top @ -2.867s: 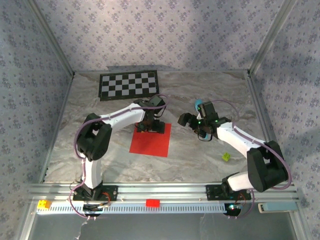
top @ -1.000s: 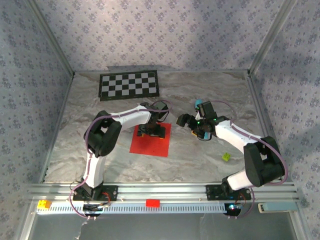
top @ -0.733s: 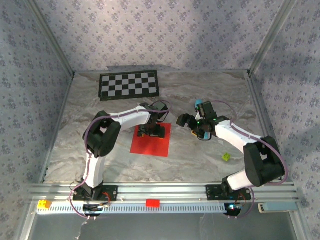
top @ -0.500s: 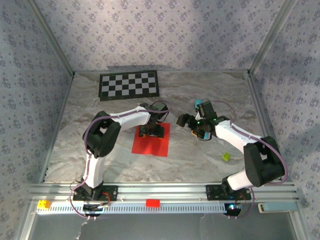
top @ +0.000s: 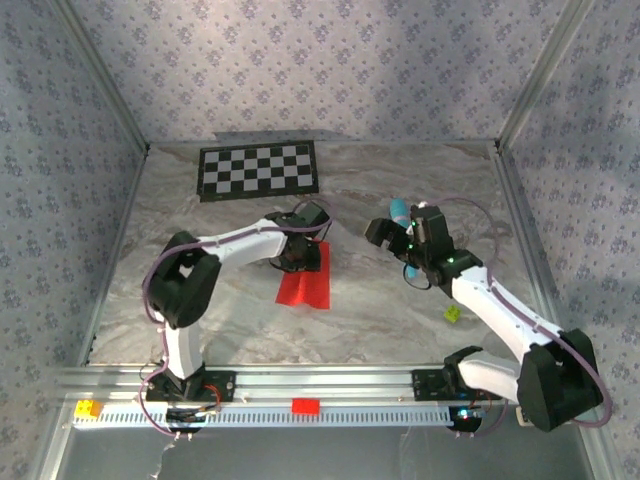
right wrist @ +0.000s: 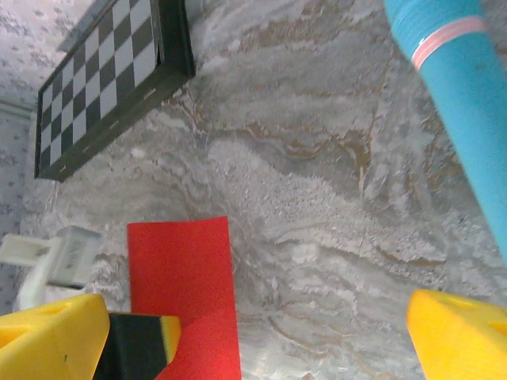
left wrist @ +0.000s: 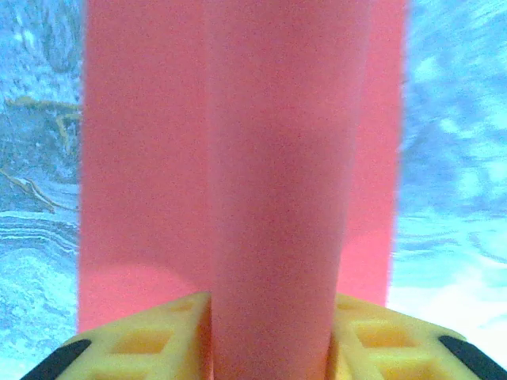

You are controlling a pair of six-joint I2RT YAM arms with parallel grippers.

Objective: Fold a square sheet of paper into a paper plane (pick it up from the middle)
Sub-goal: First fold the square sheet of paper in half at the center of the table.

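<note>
left hand [left wrist: 268,342] closing on red paper [left wrist: 238,158]

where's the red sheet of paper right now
In the top view the thin bright red sheet of paper sits mid-table, left of centre, nearer than the black-and-white checkerboard, its middle bulging up in the left gripper.

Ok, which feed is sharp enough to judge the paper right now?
Top external: evenly lit and sharp, the square sheet of paper crisp. Left wrist: paper too close, soft, table smeared. Right wrist: checkerboard and paper sharp, teal stick slightly softer.
</note>
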